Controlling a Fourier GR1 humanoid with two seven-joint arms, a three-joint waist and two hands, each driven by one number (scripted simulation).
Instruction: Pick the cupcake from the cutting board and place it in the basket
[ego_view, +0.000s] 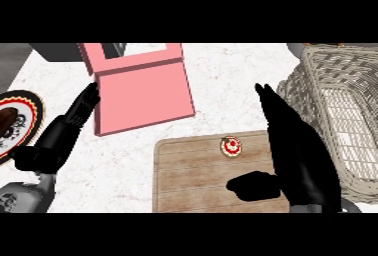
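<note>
Cupcake (231, 145): stands on the cutting board (192, 170), near the board's upper edge, just right of centre frame. Nothing touches it.

Right hand (295, 150): fingers straight and together, pointing to the top of the frame, thumb spread out to the left over the board. It holds nothing. It lies over the board's right edge, between the cupcake and the basket (317, 75). The cupcake sits just left of the fingers, with a strip of bare board showing between them.

Basket: pale wicker, at the right edge of the frame, close beside the board. Its lower left wall is partly hidden behind the right hand.

Left hand (70, 125): at mid left, fingers straight and pointing up, empty, over the white desk (221, 90).

Surroundings: a pink box-like object (144, 95) lies at upper centre left, its lower corner near the board's upper left corner. A patterned plate (35, 107) with a dark item on it is cut by the left edge of the frame, beside the left hand.
</note>
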